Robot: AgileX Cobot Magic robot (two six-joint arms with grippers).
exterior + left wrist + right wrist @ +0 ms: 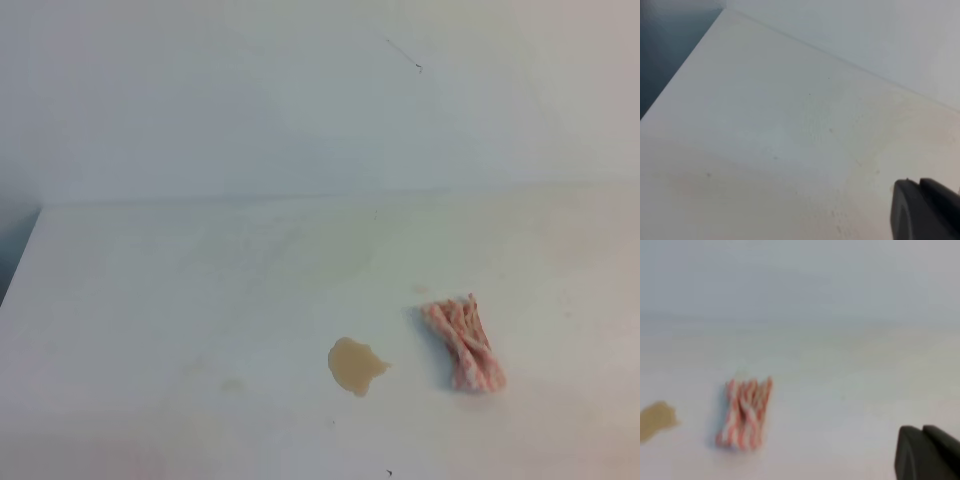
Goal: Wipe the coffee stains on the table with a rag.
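Okay, left to right. Left gripper (925, 210): only a dark corner of it shows at the bottom right of the left wrist view, over bare table (150, 300); can't tell if its jaws are apart or closed. That view holds just white tabletop, faint yellowish marks, and a dark gap past the left edge.

Exterior high view: no arms visible. Coffee stains (355, 366), one tan blotch with an irregular outline, sit a bit right of centre toward the near edge. Faint yellowish smudge (233, 385) to the left of it. Rag (464, 343), pink-red and white, wrinkled, oblong, lies flat just right of the blotch, near but apart, not touching.

Right wrist view, blurry: blotch cut off at left edge, rag beside it. Right gripper (927, 452): a dark piece at bottom right, well apart from the rag, grasping nothing visible; jaw state can't tell.
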